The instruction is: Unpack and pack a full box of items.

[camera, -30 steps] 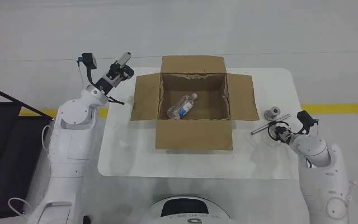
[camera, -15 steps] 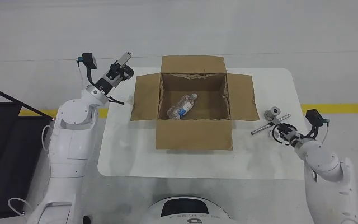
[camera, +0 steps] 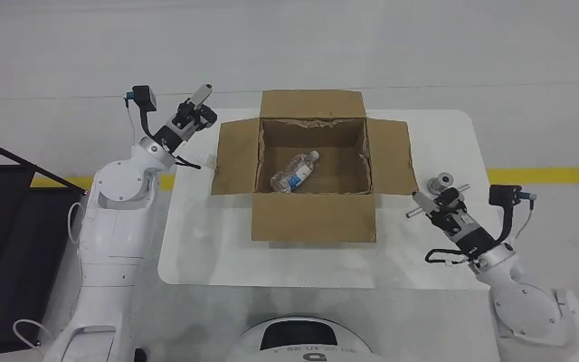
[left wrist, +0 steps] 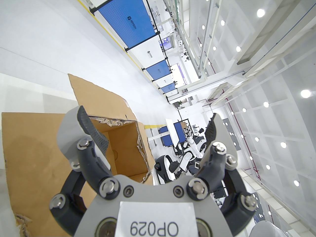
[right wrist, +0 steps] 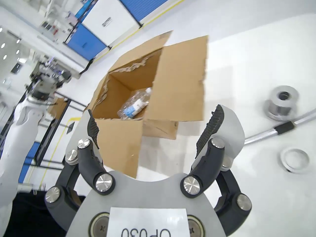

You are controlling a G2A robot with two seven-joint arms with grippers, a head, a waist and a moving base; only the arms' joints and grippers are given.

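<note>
1. Just off the right flap of the box [camera: 314, 217], the right end effector [right wrist: 154, 117] hangs released and empty. Its jaws are spread wide and face the opening.
2. Beyond the box's left flap, near its far corner, the left end effector [left wrist: 148, 118] is likewise released and holds nothing.
3. Inside the box, a clear plastic bottle [camera: 296, 171] lies on its side, slantwise on the floor, with its cap toward the far right corner. It looks like the only item left to unpack.
4. Right of the box, a metal pulley [right wrist: 281, 102], a thin rod [right wrist: 261, 134] and a flat ring [right wrist: 295, 160] lie near one another on the bench [camera: 271, 262].
5. The right arm seems better placed to fetch the bottle. It should clear the right flap and the torn wall edge before descending.
6. The jaws should be turned across the bottle's body, not along it, and aimed at its middle.
7. The closing should be gentle, since thin plastic will probably dent and a round body may roll away.
8. The bottle should be set down right of the box, apart from the metal parts.
</note>
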